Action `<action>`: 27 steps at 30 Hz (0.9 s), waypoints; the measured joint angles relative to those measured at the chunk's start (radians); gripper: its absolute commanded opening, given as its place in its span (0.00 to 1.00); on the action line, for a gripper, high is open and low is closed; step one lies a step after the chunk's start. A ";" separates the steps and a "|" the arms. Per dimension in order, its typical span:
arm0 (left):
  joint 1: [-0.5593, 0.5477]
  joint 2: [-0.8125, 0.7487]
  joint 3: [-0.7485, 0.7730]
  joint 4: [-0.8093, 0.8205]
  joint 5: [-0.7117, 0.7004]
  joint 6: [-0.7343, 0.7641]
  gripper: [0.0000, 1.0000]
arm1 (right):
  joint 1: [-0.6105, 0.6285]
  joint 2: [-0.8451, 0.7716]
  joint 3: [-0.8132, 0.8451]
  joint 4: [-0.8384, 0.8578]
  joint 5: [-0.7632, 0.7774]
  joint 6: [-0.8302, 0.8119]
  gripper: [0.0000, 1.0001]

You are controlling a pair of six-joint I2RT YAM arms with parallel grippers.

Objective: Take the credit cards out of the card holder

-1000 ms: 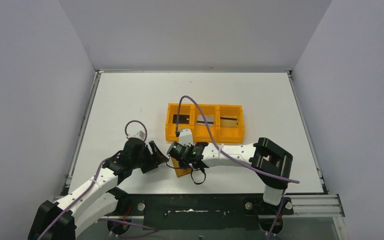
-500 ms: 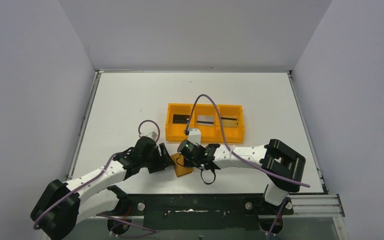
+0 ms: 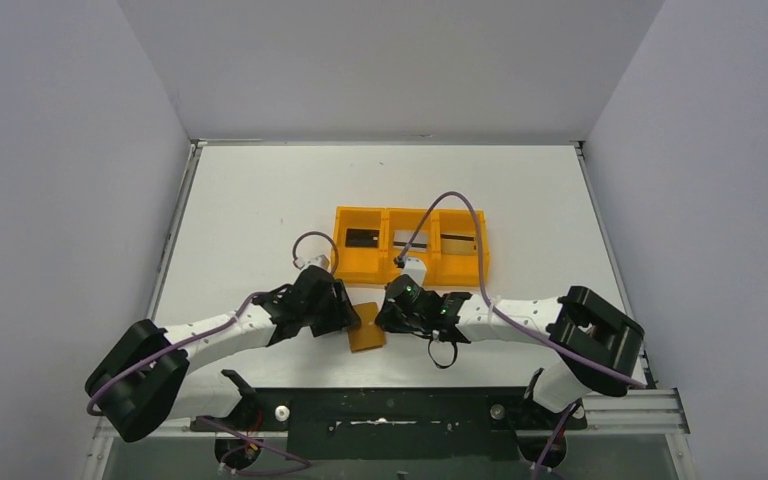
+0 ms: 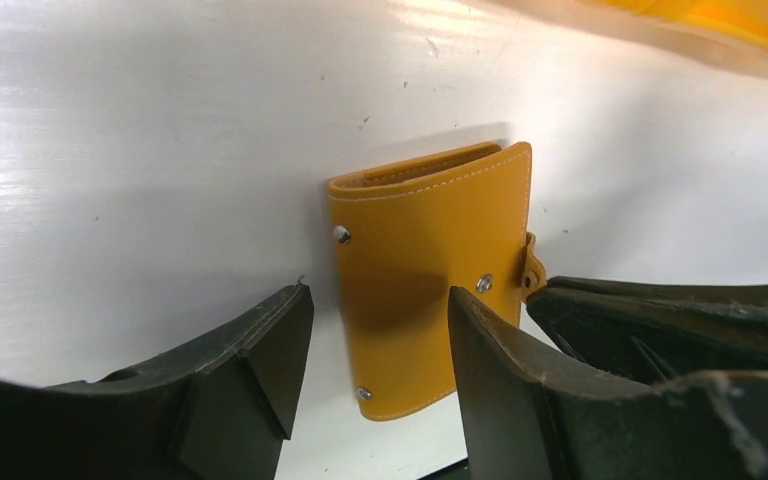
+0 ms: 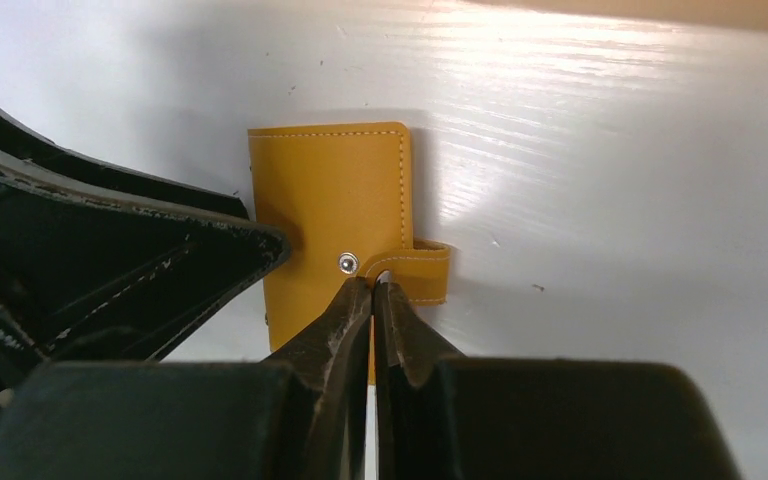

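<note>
Holder (image 4: 425, 280) folded; L gripper (image 4: 378, 305) wide over it, R gripper (image 5: 372, 285) shut at tab (image 5: 425, 270).

One card holder (image 3: 365, 338), one three-compartment orange tray (image 3: 355, 268), three credit cards (image 3: 363, 238), and two arms (image 3: 210, 338).

Robot lab cell (white walls (image 3: 390, 60), bare table (image 3: 260, 200))

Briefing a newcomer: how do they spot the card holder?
On the white table, look nearer the arms than the orange tray, between the left gripper and right gripper. The card holder lies flat: small, folded, tan-orange, with a snap tab, unlike the bigger tray.
</note>
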 measured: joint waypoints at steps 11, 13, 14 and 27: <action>-0.039 0.027 0.016 0.009 -0.061 -0.006 0.50 | -0.036 -0.064 -0.027 -0.106 0.054 0.050 0.17; -0.040 0.023 0.014 0.010 -0.060 -0.003 0.50 | -0.038 -0.060 -0.027 -0.119 0.056 0.050 0.20; -0.040 0.023 0.014 0.010 -0.060 -0.001 0.50 | -0.039 -0.054 -0.027 -0.124 0.056 0.050 0.22; -0.040 0.017 0.013 0.007 -0.044 0.020 0.50 | -0.047 0.039 0.025 -0.139 0.029 0.002 0.23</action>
